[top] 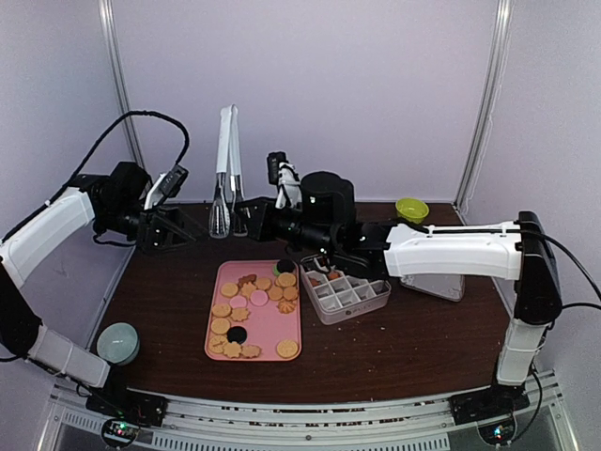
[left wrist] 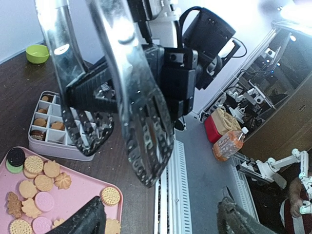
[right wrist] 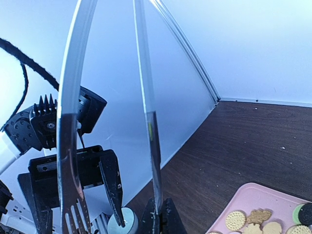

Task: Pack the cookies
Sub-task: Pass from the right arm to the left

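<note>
— Free above the pink tray (top: 272, 324)?
— Open from the front; blocked behind by upright tongs (top: 225, 169) and the right arm (top: 451, 256) reaching over the compartment box (top: 352, 310)
— Left side?
— Bare up to the pale cup (top: 117, 343) near the front edge

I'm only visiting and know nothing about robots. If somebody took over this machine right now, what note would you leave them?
Left gripper: open and empty, facing the tongs.
Right gripper: shut on the metal tongs, holding them upright behind the tray.
Cookies: most lie on the pink tray; a few sit in the divided box beside it.
Done: a few compartments hold cookies.
Left: move the cookies on the tray into the box, where many compartments look empty.
</note>
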Robot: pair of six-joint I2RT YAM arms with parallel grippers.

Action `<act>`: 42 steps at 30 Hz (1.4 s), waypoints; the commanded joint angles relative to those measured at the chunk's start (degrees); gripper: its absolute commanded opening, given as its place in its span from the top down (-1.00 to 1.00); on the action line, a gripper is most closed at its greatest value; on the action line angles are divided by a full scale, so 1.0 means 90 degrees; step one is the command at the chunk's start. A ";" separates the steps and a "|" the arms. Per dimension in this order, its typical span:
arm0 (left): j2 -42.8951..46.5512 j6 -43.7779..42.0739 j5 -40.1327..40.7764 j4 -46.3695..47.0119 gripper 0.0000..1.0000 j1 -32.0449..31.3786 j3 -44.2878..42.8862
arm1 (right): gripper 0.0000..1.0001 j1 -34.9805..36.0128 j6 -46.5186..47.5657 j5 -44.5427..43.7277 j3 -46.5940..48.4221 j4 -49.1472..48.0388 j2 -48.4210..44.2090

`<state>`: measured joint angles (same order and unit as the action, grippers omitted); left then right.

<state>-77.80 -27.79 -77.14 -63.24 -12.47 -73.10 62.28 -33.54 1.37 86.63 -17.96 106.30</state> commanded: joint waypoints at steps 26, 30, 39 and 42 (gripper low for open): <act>0.0002 0.0214 -0.1394 0.0034 1.00 -0.0103 0.0073 | 0.91 0.0424 0.0219 0.0141 0.0272 -0.1711 0.0470; 0.0101 0.0119 -0.1159 0.0036 1.00 -0.0139 0.0171 | 0.29 0.0275 0.0445 0.0731 0.0021 -0.1538 0.0137; -0.0824 -0.3710 0.0811 -0.3503 1.00 -0.0930 -0.0748 | -0.50 -0.0780 0.1780 0.3581 -0.0047 0.1566 -0.1011; -0.0946 -0.3804 0.1027 -0.3515 1.00 -0.0962 -0.0737 | -0.55 -0.0825 0.2137 0.4201 -0.0274 0.1982 -0.1371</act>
<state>-84.38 -50.92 -73.47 -85.91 -20.99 -78.39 54.28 -21.52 26.72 85.86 -10.09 99.02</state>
